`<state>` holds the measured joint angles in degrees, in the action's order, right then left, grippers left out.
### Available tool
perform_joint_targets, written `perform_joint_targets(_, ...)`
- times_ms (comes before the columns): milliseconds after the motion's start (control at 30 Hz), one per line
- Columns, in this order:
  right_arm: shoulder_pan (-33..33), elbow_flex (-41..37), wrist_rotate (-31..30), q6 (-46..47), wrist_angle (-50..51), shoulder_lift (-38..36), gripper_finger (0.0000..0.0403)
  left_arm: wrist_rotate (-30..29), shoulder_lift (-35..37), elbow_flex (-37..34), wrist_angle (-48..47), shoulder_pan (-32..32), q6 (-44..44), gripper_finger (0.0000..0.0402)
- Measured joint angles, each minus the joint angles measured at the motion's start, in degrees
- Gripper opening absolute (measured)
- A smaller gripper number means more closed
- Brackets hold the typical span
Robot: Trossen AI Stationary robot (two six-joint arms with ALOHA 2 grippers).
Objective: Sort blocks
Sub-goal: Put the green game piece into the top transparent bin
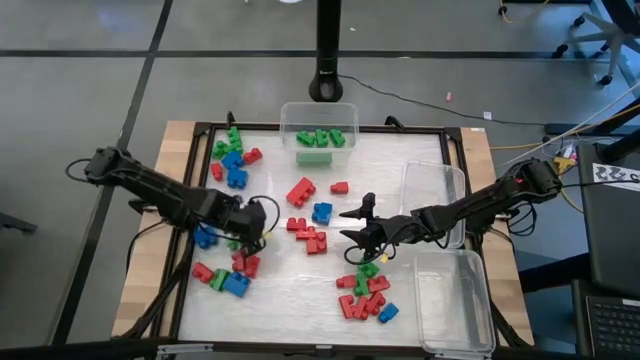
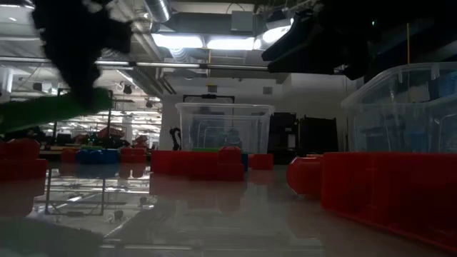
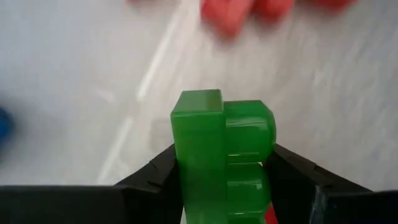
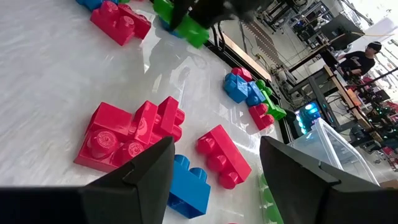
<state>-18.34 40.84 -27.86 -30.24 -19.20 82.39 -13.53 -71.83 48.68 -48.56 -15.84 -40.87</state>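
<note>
Left end effector [image 1: 247, 232] at lower left of centre in the high view, over a scatter of blocks [image 1: 228, 272], fingers [image 3: 291, 173] clamped on a green block [image 3: 222, 155] that fills the lower middle of the left wrist view, white bench [image 3: 74, 74] blurred behind it. Same green block [image 2: 53, 111] seen lifted at the left edge of the low view, under the dark arm. Right end effector [image 1: 362, 224] right of centre in the high view, fingers spread part-way with nothing between them, hanging above red blocks [image 4: 130, 134] and a blue block [image 4: 186, 183] in the right wrist view. Green blocks in the tub [image 1: 320, 146] at top centre of the high view; two more clear tubs [image 1: 455, 300] along the right side of the bench, apparently bare. Other clusters of red, green and blue blocks at upper left [image 1: 232, 160], at centre [image 1: 308, 232] and at lower right of centre [image 1: 366, 295]. Row of red blocks [image 2: 385, 189] across the low view, large at right. Person [image 4: 359, 57] at a desk at upper right of the right wrist view.
</note>
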Motion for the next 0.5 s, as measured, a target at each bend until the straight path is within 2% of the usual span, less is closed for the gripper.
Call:
perform_joint_targets(200, 0.02, 0.00, -0.06, 0.00, 0.00, 0.00, 0.0234, -6.94, 0.09, 6.01, 4.69, 5.27, 13.90, 0.0170)
perform_joint_targets(500, -0.01, 0.01, -1.09, -0.04, 0.03, 0.00, 0.0234, -7.79, 0.09, 7.70, 23.88, 17.34, 35.74, 0.0172)
